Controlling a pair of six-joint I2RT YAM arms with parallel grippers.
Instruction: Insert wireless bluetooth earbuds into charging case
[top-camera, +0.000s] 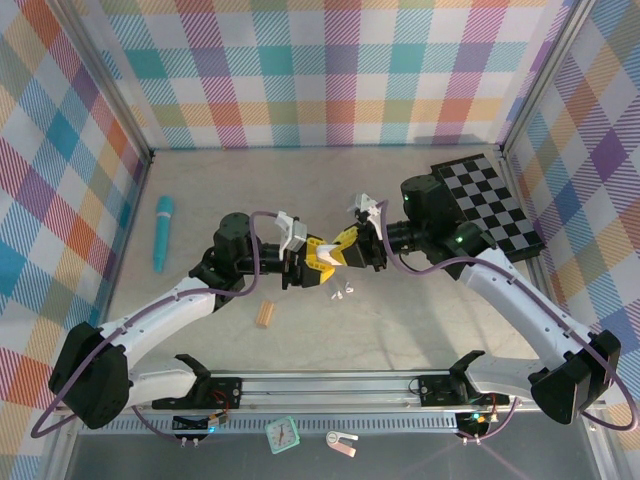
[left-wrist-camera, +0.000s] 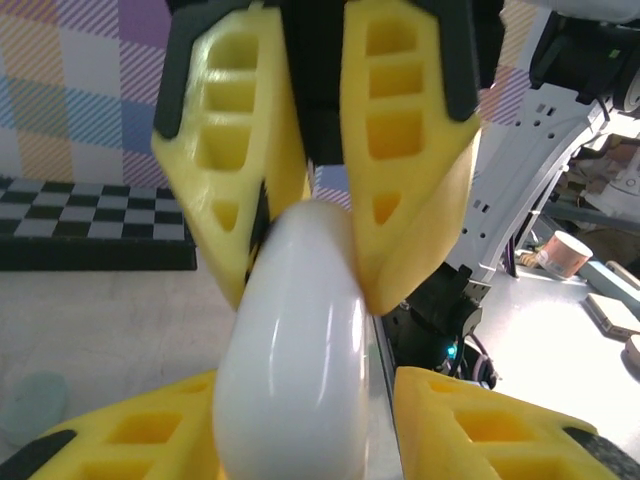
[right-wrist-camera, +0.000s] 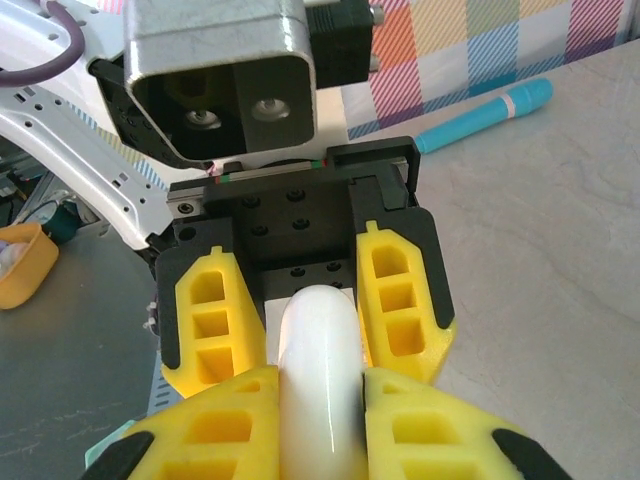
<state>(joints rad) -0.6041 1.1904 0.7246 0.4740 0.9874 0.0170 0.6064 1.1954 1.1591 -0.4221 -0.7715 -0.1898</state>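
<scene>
A white pebble-shaped charging case (right-wrist-camera: 318, 350) hangs above the table's middle, between the two grippers, which meet head-on. My right gripper (right-wrist-camera: 318, 378) is shut on it, both yellow fingers pressed against its sides. My left gripper (left-wrist-camera: 300, 385) stands round the other end of the case (left-wrist-camera: 290, 340). Its left finger touches the case and a narrow gap shows at its right finger (left-wrist-camera: 470, 420). From above, the left gripper (top-camera: 322, 260) and right gripper (top-camera: 342, 250) overlap. Two tiny white earbuds (top-camera: 343, 292) lie on the table just below them.
A tan ribbed block (top-camera: 265, 315) lies near the left arm. A teal pen (top-camera: 162, 232) rests at the far left. A black-and-white checkered board (top-camera: 490, 205) sits at the back right. A pale greenish object (left-wrist-camera: 30, 405) lies on the table beside the board.
</scene>
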